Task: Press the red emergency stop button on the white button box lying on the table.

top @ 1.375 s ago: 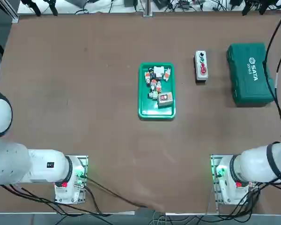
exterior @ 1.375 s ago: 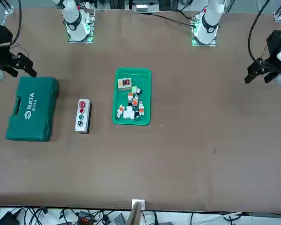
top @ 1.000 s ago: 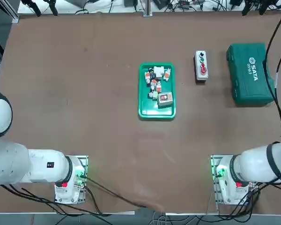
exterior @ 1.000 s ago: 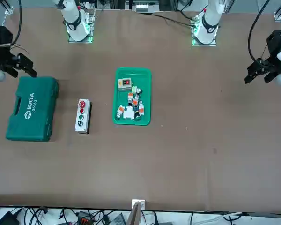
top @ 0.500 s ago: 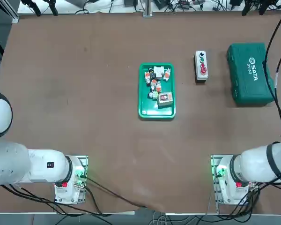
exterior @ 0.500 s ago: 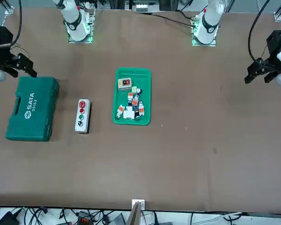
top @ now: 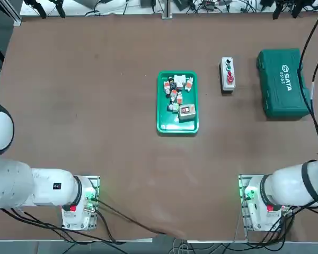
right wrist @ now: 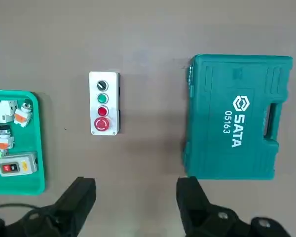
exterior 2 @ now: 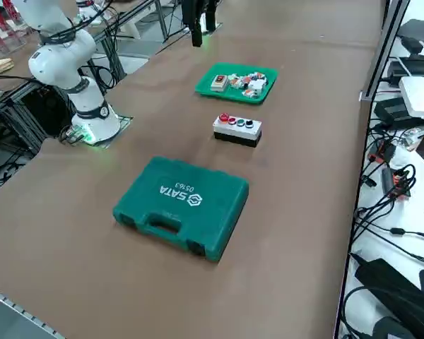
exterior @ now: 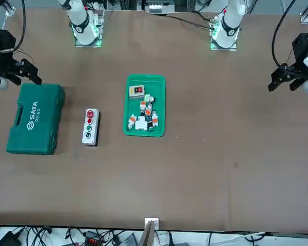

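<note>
Red emergency stop button (right wrist: 101, 124) is sitting at one end of the white button box (right wrist: 104, 103), with a smaller red one right next to it, then green, then a dark one. The box lies on the brown table (exterior: 195, 174), between a green tray of small parts (top: 177, 127) and a dark-green SATA tool case (right wrist: 237, 118), touching neither. Right gripper (right wrist: 136, 190) hangs above the table, fingers spread wide, with nothing between them, so it's not holding anything.
</note>
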